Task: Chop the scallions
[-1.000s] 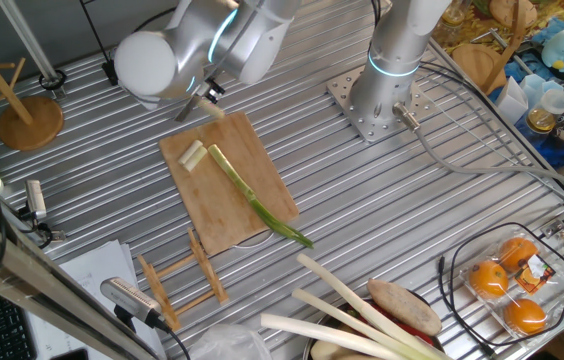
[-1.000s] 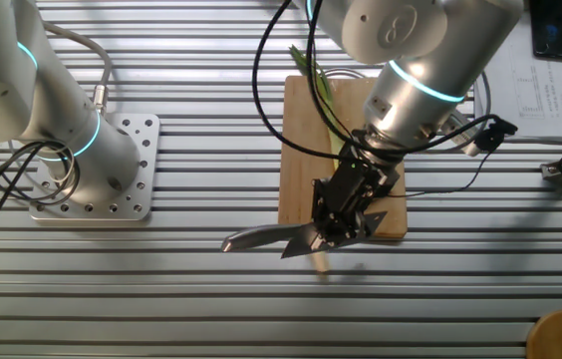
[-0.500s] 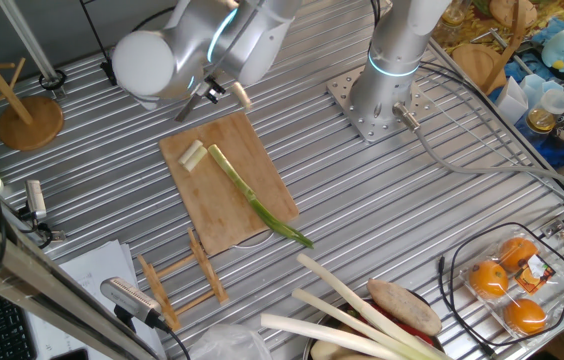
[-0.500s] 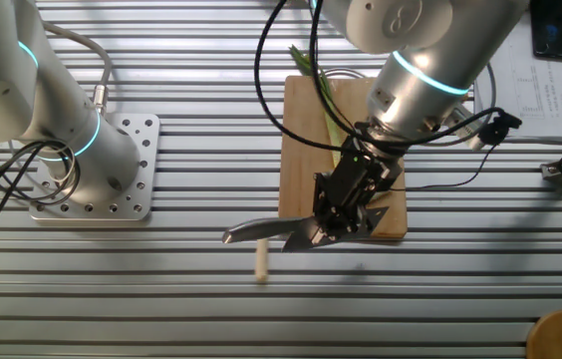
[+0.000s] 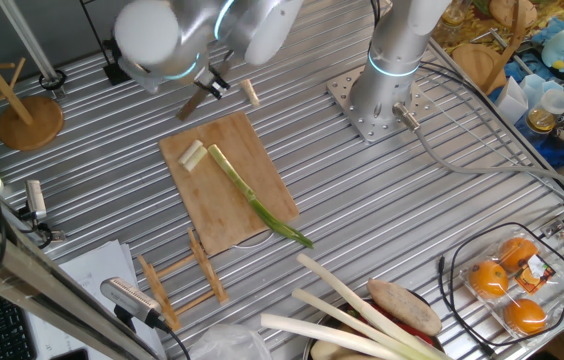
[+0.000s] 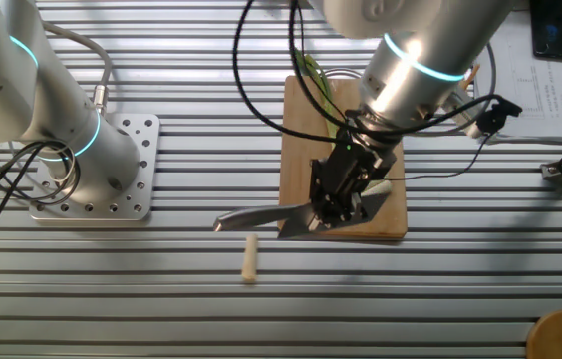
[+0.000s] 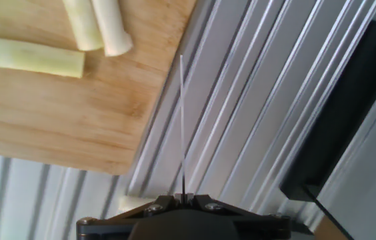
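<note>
Tool (image 6: 336, 199) clamped on knife (image 6: 261, 217), raised over cutting board's (image 5: 252, 160) far edge; one scallion piece (image 6: 250, 259) lies on bare worktop (image 6: 161, 289) beyond it.

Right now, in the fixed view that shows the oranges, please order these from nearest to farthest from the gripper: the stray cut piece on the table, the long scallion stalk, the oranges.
1. Stray cut piece, on the bare table just beside the gripper.
2. Long scallion stalk, lying on the cutting board below the gripper.
3. Oranges, in the wire basket at the far lower corner.
</note>
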`<state>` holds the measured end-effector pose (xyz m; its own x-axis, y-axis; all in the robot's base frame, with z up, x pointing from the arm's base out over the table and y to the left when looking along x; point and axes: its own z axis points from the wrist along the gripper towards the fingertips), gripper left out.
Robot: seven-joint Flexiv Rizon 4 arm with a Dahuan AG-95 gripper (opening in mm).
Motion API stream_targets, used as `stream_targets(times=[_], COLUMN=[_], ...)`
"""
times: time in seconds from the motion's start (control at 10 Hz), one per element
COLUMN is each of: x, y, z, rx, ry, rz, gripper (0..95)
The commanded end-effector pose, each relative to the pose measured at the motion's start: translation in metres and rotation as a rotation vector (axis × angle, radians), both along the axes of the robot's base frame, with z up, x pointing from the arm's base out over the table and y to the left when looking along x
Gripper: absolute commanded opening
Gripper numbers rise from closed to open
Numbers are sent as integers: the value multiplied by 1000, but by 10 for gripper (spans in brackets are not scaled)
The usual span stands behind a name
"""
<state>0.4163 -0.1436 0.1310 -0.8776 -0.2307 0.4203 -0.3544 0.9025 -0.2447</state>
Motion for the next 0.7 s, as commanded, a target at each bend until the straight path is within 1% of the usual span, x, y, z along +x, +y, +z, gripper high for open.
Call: stream_targets(times=[0.1, 0.2, 0.3, 0.4, 0.5, 0.6, 0.7], x=[-2, -3, -3, -4, -5, -8, -8], y=[9, 12, 19, 24, 35, 50, 54], z=[6, 7, 8, 8, 9, 10, 10], rx=[95, 130, 136, 135, 132, 139, 143], ry=[-65, -75, -82, -92, -107, -138, -144], rz=[-11, -27, -33, -32, -40, -49, -53], gripper=[0, 0, 0, 0, 0, 0, 0])
